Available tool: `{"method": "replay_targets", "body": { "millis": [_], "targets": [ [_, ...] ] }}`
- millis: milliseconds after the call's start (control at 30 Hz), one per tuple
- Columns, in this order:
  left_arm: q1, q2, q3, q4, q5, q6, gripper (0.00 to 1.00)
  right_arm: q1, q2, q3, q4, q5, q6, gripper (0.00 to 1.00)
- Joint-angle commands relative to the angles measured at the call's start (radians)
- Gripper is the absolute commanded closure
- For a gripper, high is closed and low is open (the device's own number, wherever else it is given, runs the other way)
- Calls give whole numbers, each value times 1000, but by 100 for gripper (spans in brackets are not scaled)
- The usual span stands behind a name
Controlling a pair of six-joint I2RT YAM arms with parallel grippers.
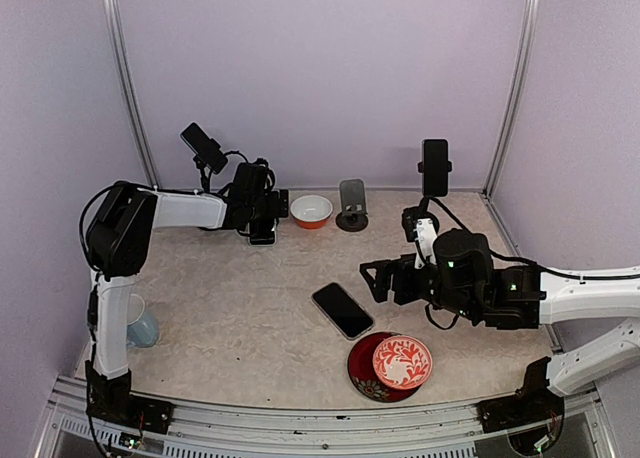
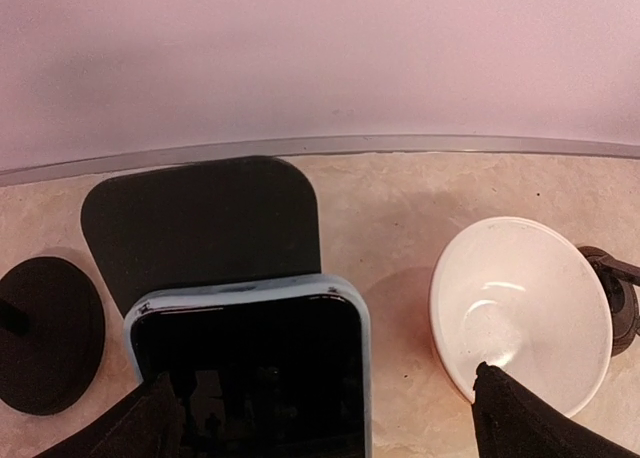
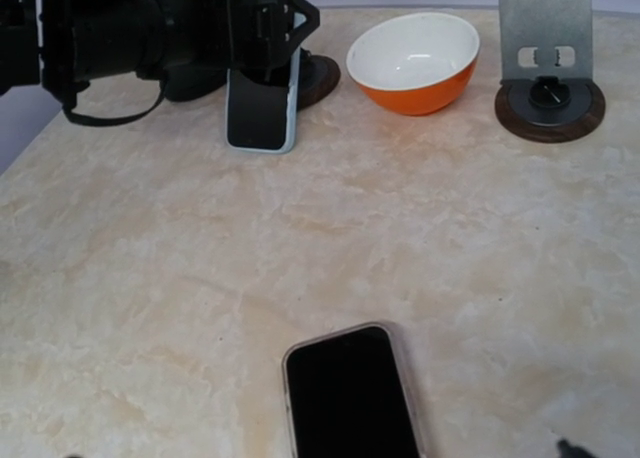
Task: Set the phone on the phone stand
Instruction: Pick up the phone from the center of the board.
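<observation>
Left jaws wide astride blue-cased phone [image 3: 262,103], long axis upright, leaning on black stand [image 2: 200,218], right jaws wide

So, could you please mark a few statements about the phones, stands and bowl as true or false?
1. The blue-cased phone stands upright in front of the black stand. True.
2. The dark phone stands upright too. False: it lies flat.
3. The grey stand holds a phone. False: nothing is on it.
4. The orange bowl sits between the two stands. True.
5. The right tool grips the dark phone. False: it hangs open above it.
</observation>
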Motion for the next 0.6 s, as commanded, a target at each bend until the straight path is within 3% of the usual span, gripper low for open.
{"method": "replay_targets", "body": {
  "millis": [0, 467, 567],
  "targets": [
    [4, 48, 59, -31, -12, 18, 1, -8, -4, -7, 22, 1, -4, 0],
    [17, 90, 91, -44, 8, 14, 8, -8, -7, -12, 25, 8, -3, 0],
    [18, 92, 92, -53, 12, 11, 1, -8, -3, -6, 25, 10, -6, 0]
  ]
}}
